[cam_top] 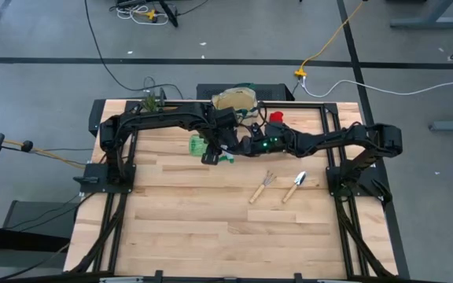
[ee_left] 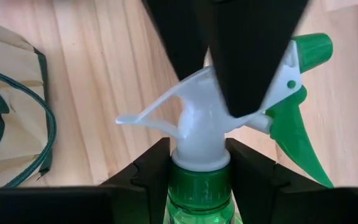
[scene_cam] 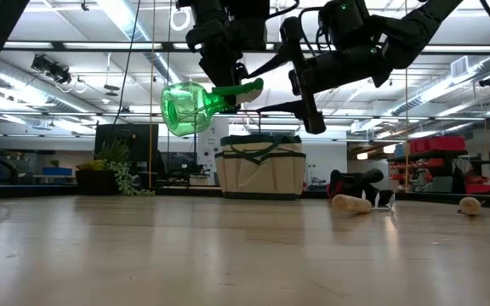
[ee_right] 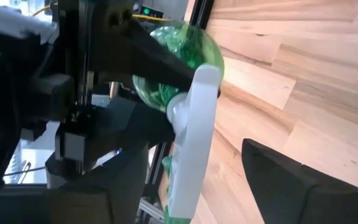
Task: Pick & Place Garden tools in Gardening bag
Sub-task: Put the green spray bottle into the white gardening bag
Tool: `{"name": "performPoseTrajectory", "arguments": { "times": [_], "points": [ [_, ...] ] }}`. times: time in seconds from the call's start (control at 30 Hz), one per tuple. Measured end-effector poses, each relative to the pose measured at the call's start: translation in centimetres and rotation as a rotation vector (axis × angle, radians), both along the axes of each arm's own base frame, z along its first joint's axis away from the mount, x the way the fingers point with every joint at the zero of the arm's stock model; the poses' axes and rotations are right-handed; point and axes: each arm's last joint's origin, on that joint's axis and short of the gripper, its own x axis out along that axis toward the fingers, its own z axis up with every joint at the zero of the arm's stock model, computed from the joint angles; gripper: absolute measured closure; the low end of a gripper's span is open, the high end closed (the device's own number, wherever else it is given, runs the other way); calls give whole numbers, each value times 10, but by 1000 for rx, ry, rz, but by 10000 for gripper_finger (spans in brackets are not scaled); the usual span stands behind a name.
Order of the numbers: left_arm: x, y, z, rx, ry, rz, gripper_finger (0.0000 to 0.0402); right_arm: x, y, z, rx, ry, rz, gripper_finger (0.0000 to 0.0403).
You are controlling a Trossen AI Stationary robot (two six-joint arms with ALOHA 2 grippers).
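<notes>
- Here, the left gripper (ee_left: 204, 168) is clamped around the neck of a green translucent spray bottle (scene_cam: 196, 105), its two dark fingers (ee_left: 146, 171) pressed against either side of the green collar just under the white pump head.
- In the low view the bottle hangs well above the wooden table (cam_top: 203, 212), tipped on its side, round body towards the picture's left and green trigger (scene_cam: 243, 86) towards the right.
- From above, the bottle (cam_top: 201, 146) sits just in front of the gardening bag (cam_top: 236, 100), between the two arms.
- The right gripper (scene_cam: 300, 93) is close beside the bottle's spray head, with its fingers apart and not clamped on anything; one dark finger (ee_right: 284, 180) shows in its own wrist view, clear of the white pump.
- The beige bag with dark green trim (scene_cam: 259, 168) stands upright at the far edge of the table, mouth open.
- A red-and-black glove (cam_top: 275, 118) lies just beside the bag, on the right arm's side.
- The wooden-handled hand rake (cam_top: 263, 187) and the wooden-handled trowel (cam_top: 294, 186) lie side by side on the table, near each other and well apart from the bag.
- A small leafy plant (cam_top: 152, 101) stands at the far edge on the left arm's side.
</notes>
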Motion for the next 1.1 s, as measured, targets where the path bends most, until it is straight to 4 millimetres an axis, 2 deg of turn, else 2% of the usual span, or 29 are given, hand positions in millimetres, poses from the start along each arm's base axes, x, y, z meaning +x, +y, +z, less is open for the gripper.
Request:
{"name": "performPoseTrajectory", "arguments": {
  "times": [0.3, 0.47, 1.1],
  "points": [
    [0, 0, 0, -1, -2, 0, 253, 0, 0, 0, 34, 0, 26, 228],
    [0, 0, 0, -1, -2, 0, 253, -1, -1, 0, 33, 0, 22, 259],
    [0, 0, 0, -2, -3, -1, 253, -1, -1, 0, 37, -1, 28, 311]
  ]
}}
